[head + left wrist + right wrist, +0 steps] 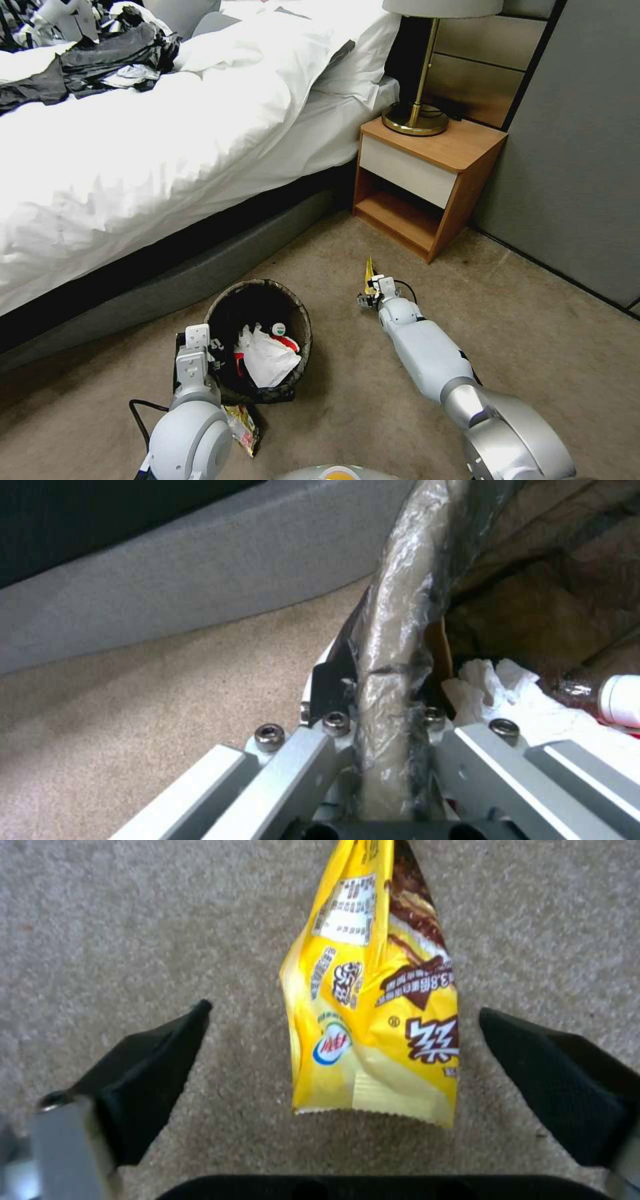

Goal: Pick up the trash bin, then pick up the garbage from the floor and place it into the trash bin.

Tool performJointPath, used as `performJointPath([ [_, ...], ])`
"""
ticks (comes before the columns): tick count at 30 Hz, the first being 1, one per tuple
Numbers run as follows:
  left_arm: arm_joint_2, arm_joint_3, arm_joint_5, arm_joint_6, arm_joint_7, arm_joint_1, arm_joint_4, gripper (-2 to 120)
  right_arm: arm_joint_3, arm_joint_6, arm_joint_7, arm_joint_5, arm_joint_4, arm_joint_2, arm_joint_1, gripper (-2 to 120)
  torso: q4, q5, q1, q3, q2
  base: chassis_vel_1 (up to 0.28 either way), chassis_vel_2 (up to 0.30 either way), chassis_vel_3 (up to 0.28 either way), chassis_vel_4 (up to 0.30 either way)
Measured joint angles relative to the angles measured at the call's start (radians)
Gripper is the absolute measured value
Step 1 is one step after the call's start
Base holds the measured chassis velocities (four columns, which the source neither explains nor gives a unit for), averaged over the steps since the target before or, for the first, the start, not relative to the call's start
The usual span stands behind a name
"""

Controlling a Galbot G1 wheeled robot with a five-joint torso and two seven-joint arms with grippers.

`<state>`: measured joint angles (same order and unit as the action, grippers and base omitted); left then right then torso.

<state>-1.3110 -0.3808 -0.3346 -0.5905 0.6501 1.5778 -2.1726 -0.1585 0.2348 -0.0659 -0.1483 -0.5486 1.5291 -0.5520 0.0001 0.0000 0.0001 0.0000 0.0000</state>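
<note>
On beige carpet [400, 413] (bedside), left tool [383, 715] clamps trash bin [260, 300] rim; right tool [343, 1040], spread wide, straddles yellow wrapper [377, 1005].

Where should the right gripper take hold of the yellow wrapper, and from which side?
Probably at the crimped end nearest the right gripper, coming down at a slant from my side. The yellow wrapper lies on the carpet, lengthwise between the open fingers, so closing across its narrow width should pinch it. The left gripper holds the bin rim.
</note>
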Motion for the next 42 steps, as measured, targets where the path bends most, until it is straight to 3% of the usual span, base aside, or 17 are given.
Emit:
performJointPath([
  [6, -0.002, 0.0, 0.0, 0.001, 0.0, -0.001, 0.0, 0, -0.011, -0.007, 0.001, 0.013, 0.018, 0.003, -0.004, 74, 0.0, 0.0, 0.0, 0.0, 0.0, 0.0, 0.0, 0.0, 0.0],
  [8, -0.003, 0.0, 0.001, 0.001, 0.0, 0.0, 0.0, 0, -0.02, -0.021, 0.007, 0.021, 0.041, 0.004, -0.004, 62, -0.0001, 0.0, 0.0, 0.0, 0.0, 0.0, 0.0, 0.0, 0.0],
  [12, -0.003, 0.0, 0.002, 0.002, 0.0, 0.003, 0.0, 0, -0.027, -0.033, 0.013, 0.024, 0.056, 0.004, -0.002, 54, 0.0, 0.0001, 0.0, 0.0, 0.0, 0.0, 0.0, 0.0, 0.0],
  [17, -0.002, 0.0, 0.004, 0.002, -0.001, 0.007, 0.0, 0, -0.03, -0.051, 0.022, 0.024, 0.074, -0.005, 0.002, 30, 0.0003, 0.0003, 0.0, 0.0, 0.0, 0.0, 0.0, 0.0, 0.0],
  [26, 0.005, 0.002, 0.004, 0.002, -0.002, 0.001, 0.006, 0, -0.023, -0.051, 0.023, 0.023, 0.066, -0.014, 0.003, 1, -0.0003, -0.0002, 0.0, 0.0, 0.0, 0.0, 0.0, 0.0, 0.0],
  [39, 0.01, 0.002, 0.001, 0.002, -0.003, -0.003, 0.012, 0, -0.007, -0.071, 0.012, 0.022, 0.049, -0.024, 0.005, 0, -0.0001, 0.0, 0.0, 0.0, 0.0, 0.0, 0.0, 0.0, 0.0],
  [42, 0.016, 0.001, -0.002, 0.002, -0.004, -0.01, 0.022, 0, 0.006, -0.1, -0.004, 0.022, -0.014, -0.037, -0.019, 0, -0.0001, 0.0001, 0.0, 0.0, 0.0, 0.0, 0.0, 0.0, 0.0],
])
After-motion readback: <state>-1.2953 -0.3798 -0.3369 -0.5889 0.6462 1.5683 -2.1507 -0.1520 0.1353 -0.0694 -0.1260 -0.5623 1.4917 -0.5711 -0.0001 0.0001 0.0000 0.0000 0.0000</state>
